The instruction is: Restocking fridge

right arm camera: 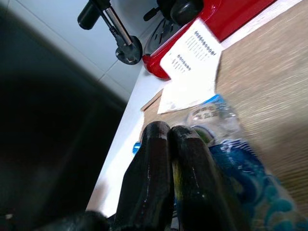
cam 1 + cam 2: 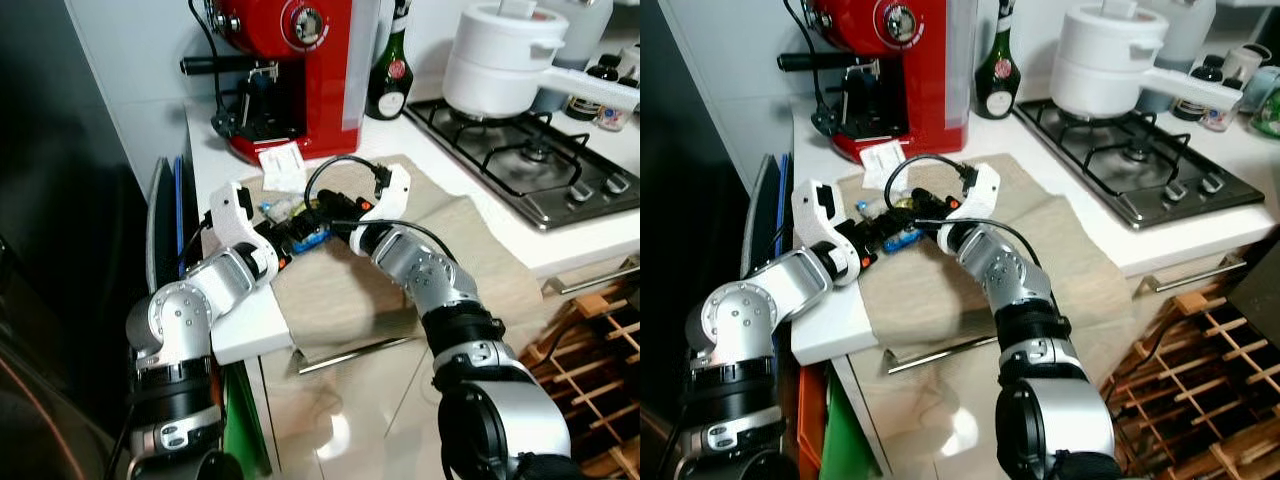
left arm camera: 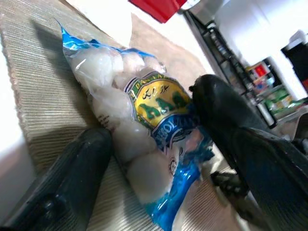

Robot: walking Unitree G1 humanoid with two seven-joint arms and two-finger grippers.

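Observation:
A clear bag of white balls with a blue and gold label lies on the beige cloth on the counter, in front of the red machine. My left gripper is open, one black finger on each side of the bag, low over the cloth. From the other side my right gripper comes in, its two fingers pressed together with nothing seen between them, the tips right beside the bag. In the left eye view both grippers meet at the bag.
A red coffee machine, a dark bottle and a paper slip stand behind the bag. A white pot sits on the gas hob at right. Flat trays lean at the counter's left edge. A wooden rack is lower right.

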